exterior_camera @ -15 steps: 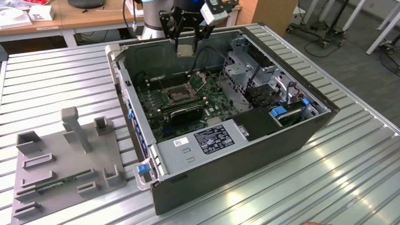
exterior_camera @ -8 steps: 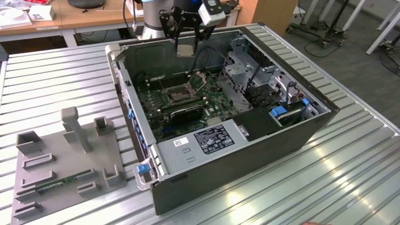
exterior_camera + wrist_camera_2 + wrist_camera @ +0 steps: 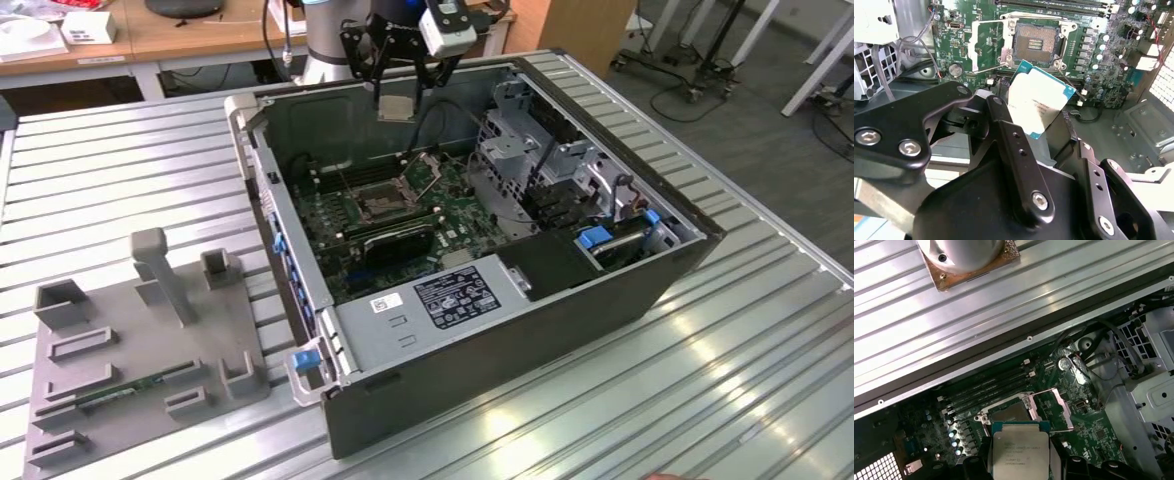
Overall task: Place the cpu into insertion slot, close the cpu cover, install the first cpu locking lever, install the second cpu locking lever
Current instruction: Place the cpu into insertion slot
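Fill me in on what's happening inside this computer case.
The arm's gripper holds the cpu by its edges in the air above the open computer case, over the motherboard. Below it, the insertion slot is empty, its pin grid bare, and the cpu cover is swung open beside it. The cpu is not yet seated.

cpu (image 3: 1019, 452) cropped at edge, insertion slot (image 3: 1010, 411) partly behind cpu
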Action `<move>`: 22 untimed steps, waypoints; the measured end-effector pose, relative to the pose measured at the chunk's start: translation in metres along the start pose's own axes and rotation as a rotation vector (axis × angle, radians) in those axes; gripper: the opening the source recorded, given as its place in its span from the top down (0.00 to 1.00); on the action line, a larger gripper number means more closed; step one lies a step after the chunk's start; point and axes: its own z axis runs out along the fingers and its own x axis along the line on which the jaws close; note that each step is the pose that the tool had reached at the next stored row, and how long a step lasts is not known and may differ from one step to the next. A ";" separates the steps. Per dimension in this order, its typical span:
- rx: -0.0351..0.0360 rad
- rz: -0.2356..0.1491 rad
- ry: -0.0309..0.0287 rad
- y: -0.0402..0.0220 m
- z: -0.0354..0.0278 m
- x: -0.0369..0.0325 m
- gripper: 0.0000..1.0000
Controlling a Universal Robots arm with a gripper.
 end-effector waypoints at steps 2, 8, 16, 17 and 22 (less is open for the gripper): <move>0.0000 0.000 0.0000 0.0000 0.0000 0.0000 0.46; 0.0000 0.000 0.0000 0.0000 0.0000 0.0000 0.46; -0.0007 0.039 -0.0034 0.0000 0.0003 0.0000 0.46; -0.0009 0.050 -0.0044 0.0000 0.0004 0.0000 0.46; -0.0022 0.111 -0.0099 -0.0001 0.0010 0.0000 0.46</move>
